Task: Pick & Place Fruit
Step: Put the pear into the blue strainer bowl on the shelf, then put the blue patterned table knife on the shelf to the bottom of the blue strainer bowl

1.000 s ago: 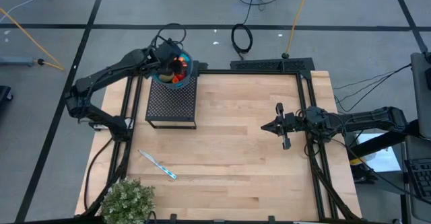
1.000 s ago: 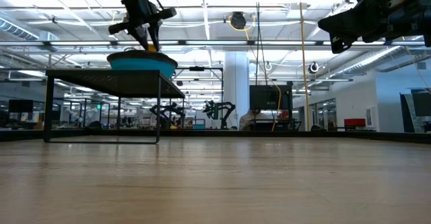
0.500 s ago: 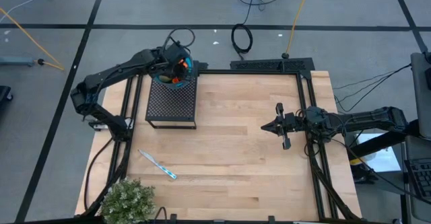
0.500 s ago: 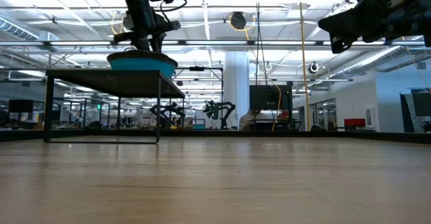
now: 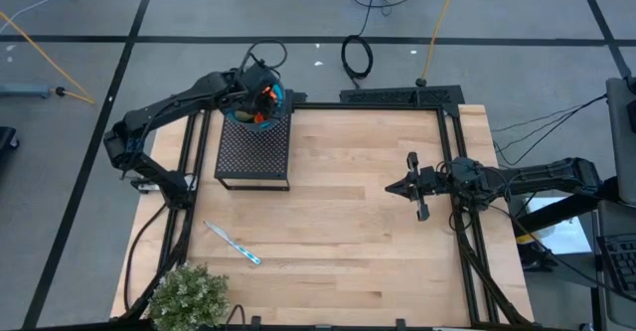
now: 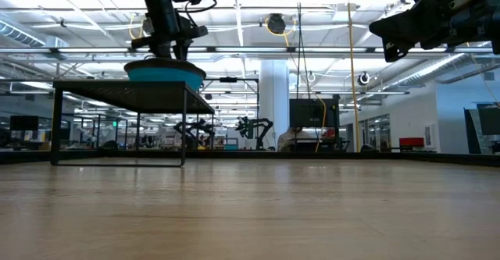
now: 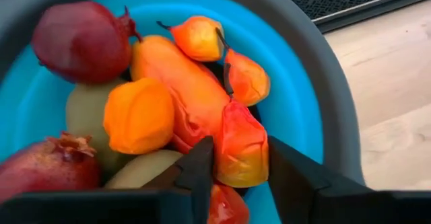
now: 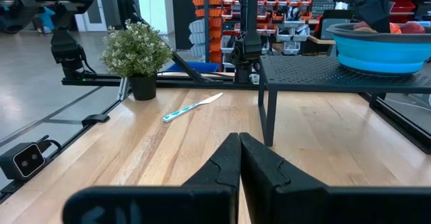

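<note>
A blue bowl (image 7: 306,96) with a grey rim stands on a black mesh stand (image 5: 253,154) at the table's far left. It holds several fruit pieces: dark red rounds (image 7: 82,39), an orange one (image 7: 138,114), olive ovals and a long orange piece (image 7: 176,83). My left gripper (image 7: 241,169) reaches down into the bowl (image 6: 164,73) and is opening around a red-orange piece (image 7: 241,143). My right gripper (image 5: 390,188) hangs shut above the table's right half, with nothing in it. My left gripper has the red-orange piece between its two fingers. It comes slanting down from above the bowl's far left rim. The piece lies on the other fruit inside the bowl, with its narrow end pointing away from the fingers.
A thin blue-and-white stick (image 5: 232,243) lies on the wood near the left front. A bushy green plant (image 5: 189,296) stands at the front left corner. Black frame rails (image 5: 459,202) run along the table's sides.
My left gripper has gone down and a little toward the table's right, from over the bowl's far left rim into the bowl, and its wrist has rolled. For the last half second it has moved only slowly, its fingers opening.
</note>
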Controlling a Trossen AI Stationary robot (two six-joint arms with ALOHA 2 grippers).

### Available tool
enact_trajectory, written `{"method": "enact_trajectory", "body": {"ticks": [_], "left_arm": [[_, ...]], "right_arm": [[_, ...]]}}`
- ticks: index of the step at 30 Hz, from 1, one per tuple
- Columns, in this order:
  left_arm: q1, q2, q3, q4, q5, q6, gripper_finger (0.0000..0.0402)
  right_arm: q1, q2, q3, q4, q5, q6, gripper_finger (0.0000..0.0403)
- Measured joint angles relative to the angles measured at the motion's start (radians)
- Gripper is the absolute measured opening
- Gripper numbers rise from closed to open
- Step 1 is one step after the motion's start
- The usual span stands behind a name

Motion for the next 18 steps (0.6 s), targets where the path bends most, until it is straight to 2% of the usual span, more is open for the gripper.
{"method": "enact_trajectory", "body": {"ticks": [9, 13, 18], "left_arm": [[0.000, -0.012, 0.000, 0.001, -0.026, 0.064, 0.0223], [-0.003, -0.052, 0.016, 0.000, -0.003, 0.074, 0.0243], [-0.047, -0.118, 0.051, 0.001, 0.070, 0.010, 0.0247]], "right_arm": [[0.000, 0.000, 0.000, 0.000, 0.000, 0.000, 0.0000], [0.000, 0.000, 0.000, 0.000, 0.000, 0.000, 0.0000], [0.000, 0.000, 0.000, 0.000, 0.000, 0.000, 0.0000]]}}
